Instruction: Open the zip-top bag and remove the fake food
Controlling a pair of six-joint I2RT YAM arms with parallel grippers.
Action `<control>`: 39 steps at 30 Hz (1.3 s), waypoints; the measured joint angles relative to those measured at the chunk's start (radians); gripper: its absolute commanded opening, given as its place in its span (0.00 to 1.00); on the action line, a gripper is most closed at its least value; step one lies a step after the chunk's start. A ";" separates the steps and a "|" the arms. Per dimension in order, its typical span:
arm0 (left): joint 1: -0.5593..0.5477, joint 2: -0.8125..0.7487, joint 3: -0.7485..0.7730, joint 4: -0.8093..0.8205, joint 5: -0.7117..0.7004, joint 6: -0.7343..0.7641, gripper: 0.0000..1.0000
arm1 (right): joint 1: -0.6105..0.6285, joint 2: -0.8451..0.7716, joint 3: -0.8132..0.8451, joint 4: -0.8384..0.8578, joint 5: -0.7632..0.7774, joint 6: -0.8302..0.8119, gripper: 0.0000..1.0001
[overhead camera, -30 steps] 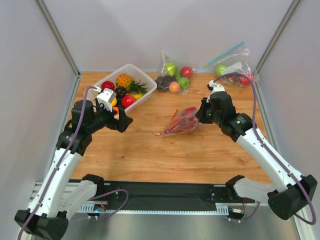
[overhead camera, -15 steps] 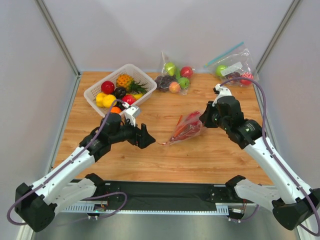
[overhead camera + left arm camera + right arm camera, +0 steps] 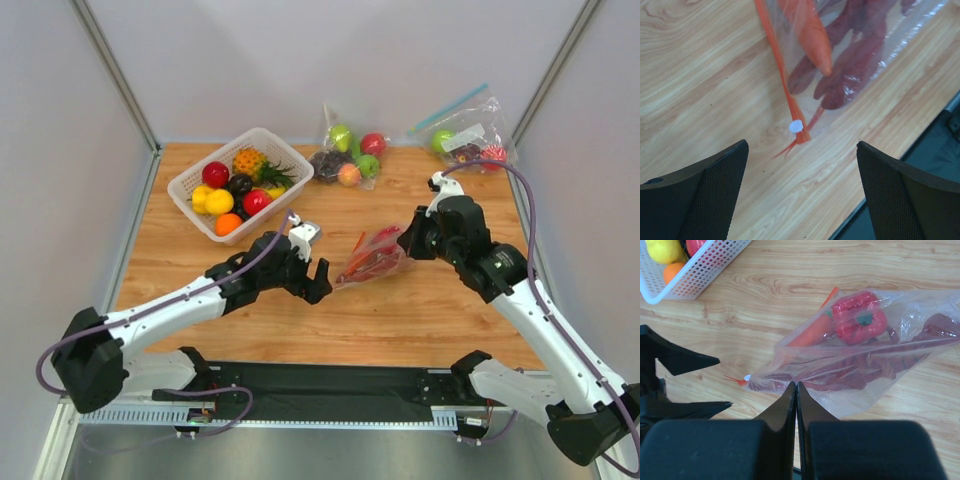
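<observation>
The zip-top bag point(image 3: 372, 256) is in the middle of the table, one end raised. Its orange-red zip strip point(image 3: 780, 75) ends in a white tab point(image 3: 796, 126). Inside it are a dark-red lobster point(image 3: 850, 55), an orange carrot point(image 3: 812, 35) and a red pepper point(image 3: 860, 315). My right gripper point(image 3: 408, 243) is shut on the bag's plastic point(image 3: 865, 355), fingertips together at its edge point(image 3: 796, 384). My left gripper point(image 3: 318, 275) is open and empty, just left of the bag. Its jaws stand to either side of the zip end point(image 3: 801, 145), above the wood.
A white basket point(image 3: 195, 172) of small fruits and a pineapple stands at the back left. A clear bag of apples and grapes point(image 3: 345, 155) lies at the back middle. A clear bag with a blue zip strip point(image 3: 465, 130) lies at the back right. The black base rail is in front of the left gripper.
My left arm swung from beside the basket across to the bag's zip end. My right gripper shifted slightly toward the table's front, with the bag still in it.
</observation>
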 measured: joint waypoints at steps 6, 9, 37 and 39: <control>-0.026 0.122 0.032 0.023 -0.074 0.026 0.84 | 0.000 -0.018 0.000 -0.001 -0.004 0.000 0.00; -0.028 0.134 0.032 0.031 -0.091 0.043 0.67 | 0.000 -0.029 0.000 -0.001 -0.010 0.000 0.00; -0.053 0.216 0.032 0.057 -0.057 0.151 0.49 | 0.000 -0.054 0.001 -0.003 -0.037 0.000 0.00; -0.054 0.229 0.042 0.053 -0.057 0.162 0.44 | 0.000 -0.054 0.001 -0.003 -0.038 0.000 0.00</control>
